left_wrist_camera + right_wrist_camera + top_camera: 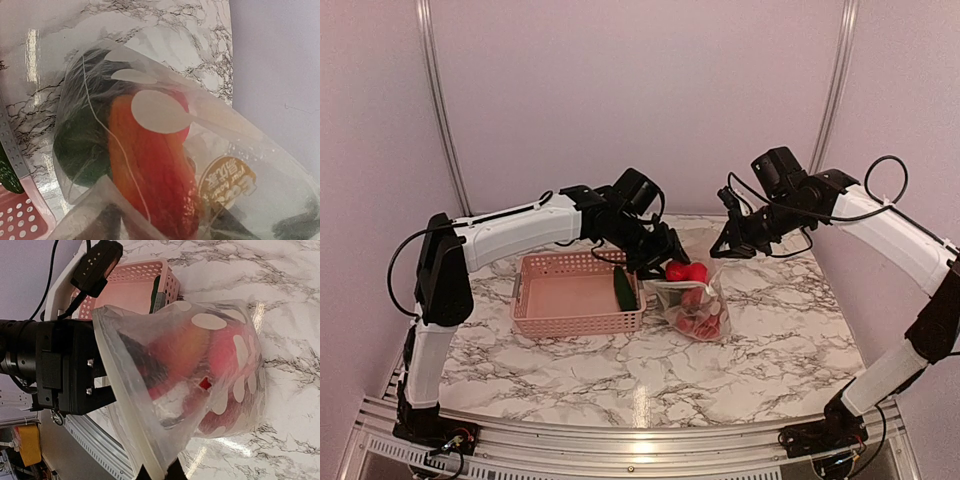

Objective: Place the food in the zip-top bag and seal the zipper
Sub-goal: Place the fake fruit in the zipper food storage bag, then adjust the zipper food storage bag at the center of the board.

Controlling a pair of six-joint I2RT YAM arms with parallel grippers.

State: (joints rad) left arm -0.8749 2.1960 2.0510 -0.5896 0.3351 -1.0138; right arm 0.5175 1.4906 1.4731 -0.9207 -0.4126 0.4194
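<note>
Bag (698, 310) stands on the table (770, 340) just right of the basket (570, 295), long axis back-to-front, mouth raised toward the back wall. Right gripper (160, 474) is clamped on its rim, probably to keep it open for loading. Left gripper (669, 257) reaches into the mouth, a red-orange pepper between its jaws. Red food (686, 272) crowds the mouth.

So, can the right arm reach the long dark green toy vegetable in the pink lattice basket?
Probably not: the right gripper grips the clear dotted bag, and bag and left gripper lie between it and the green vegetable.
</note>
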